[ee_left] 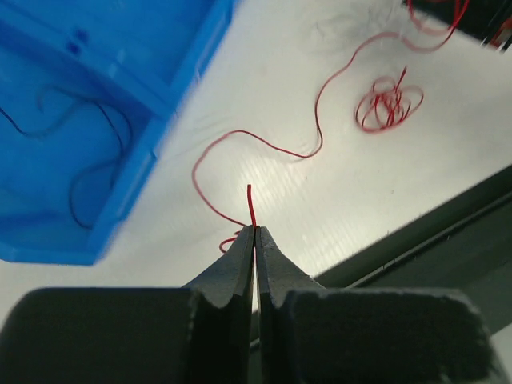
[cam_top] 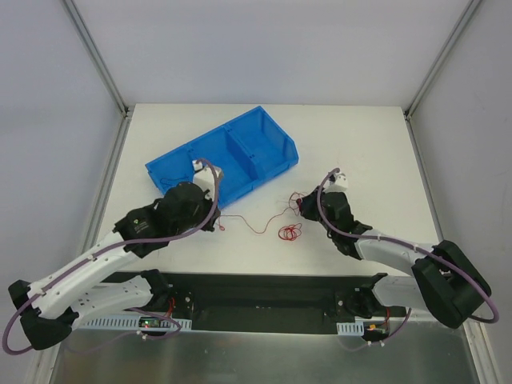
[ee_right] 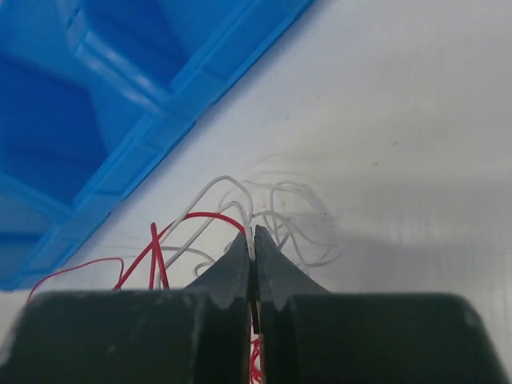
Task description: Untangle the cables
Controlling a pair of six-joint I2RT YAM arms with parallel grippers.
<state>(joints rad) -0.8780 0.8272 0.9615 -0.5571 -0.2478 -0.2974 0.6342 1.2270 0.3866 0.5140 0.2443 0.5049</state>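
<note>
A thin red wire [ee_left: 316, 136] runs across the white table from my left gripper [ee_left: 255, 230] toward my right gripper. My left gripper is shut on one end of it; the tip sticks up between the jaws. A small red coil [ee_left: 390, 104] lies beside it, also in the top view [cam_top: 289, 234]. My right gripper [ee_right: 252, 234] is shut on a white wire [ee_right: 240, 200], with a loose white tangle [ee_right: 296, 216] and red strands [ee_right: 156, 248] just beyond the jaws. A thin black wire [ee_left: 96, 152] lies in the blue bin. In the top view the grippers sit at left [cam_top: 218, 225] and right [cam_top: 298, 205].
A blue three-compartment bin [cam_top: 224, 156] stands at the back left of the table [cam_top: 376, 152], just behind my left gripper. The black base rail [cam_top: 264, 292] runs along the near edge. Enclosure posts [cam_top: 96, 56] stand at the back corners.
</note>
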